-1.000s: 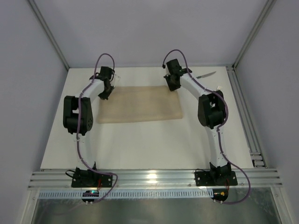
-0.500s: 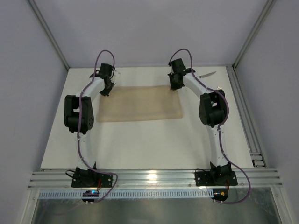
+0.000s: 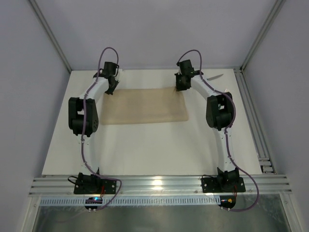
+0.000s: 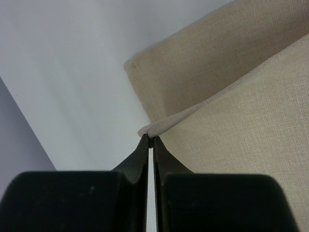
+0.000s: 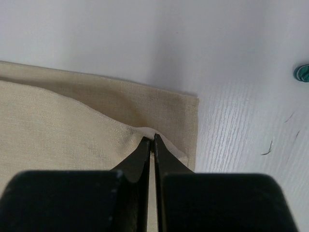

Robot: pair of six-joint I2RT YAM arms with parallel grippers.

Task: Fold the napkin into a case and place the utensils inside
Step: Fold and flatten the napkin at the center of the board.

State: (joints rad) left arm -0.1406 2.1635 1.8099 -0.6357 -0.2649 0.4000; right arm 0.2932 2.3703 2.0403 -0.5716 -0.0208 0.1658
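Observation:
The beige napkin lies on the white table, folded over on itself. My left gripper is shut on the upper layer's far left corner; in the left wrist view that pinched edge of the napkin is lifted over the lower layer, with the left gripper at its tip. My right gripper is shut on the far right corner; the right wrist view shows the napkin puckered at the right gripper. A knife and a fork lie to the right, the fork mostly hidden by the right arm.
A grey wall stands just beyond the table's far edge. An aluminium rail runs along the table's right side. A dark green handle tip shows at the right edge of the right wrist view.
Both grippers have moved toward the far edge, drawing the upper layer of the napkin with them. The napkin's far edge now sits further back.

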